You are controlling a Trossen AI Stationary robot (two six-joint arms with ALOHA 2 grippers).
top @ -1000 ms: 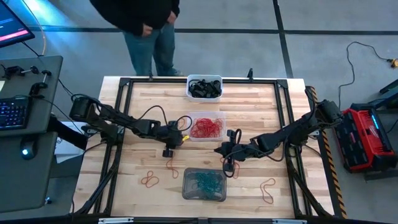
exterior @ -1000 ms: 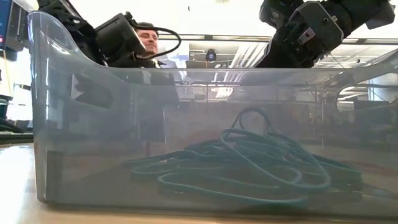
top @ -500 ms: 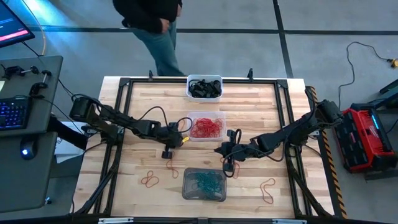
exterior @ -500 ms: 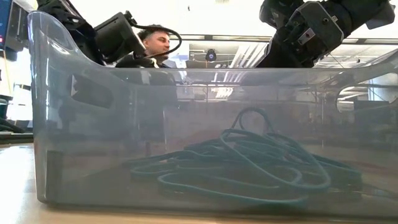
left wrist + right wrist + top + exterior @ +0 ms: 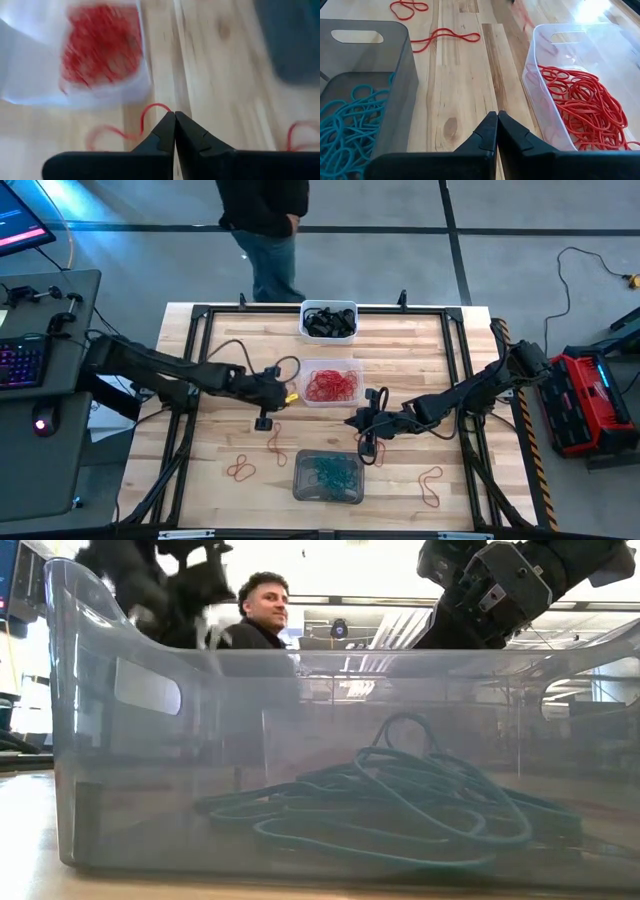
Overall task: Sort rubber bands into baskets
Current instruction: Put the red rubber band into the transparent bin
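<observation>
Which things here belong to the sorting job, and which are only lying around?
Job:
- white basket, black bands
- clear basket, red bands
- grey basket, teal bands
- loose red bands
- left gripper, jaws shut on a red band
- right gripper, jaws shut

Lying around:
- keyboard
- red case

— Where did the three baskets sit on the bench (image 5: 230,340)?

— In a line: one (image 5: 328,321) at the far edge, one (image 5: 333,383) at the middle, one (image 5: 328,478) nearest the front.

— And the loose rubber bands?

— One (image 5: 240,470) lay left of the front basket, another (image 5: 431,485) right of it.
</observation>
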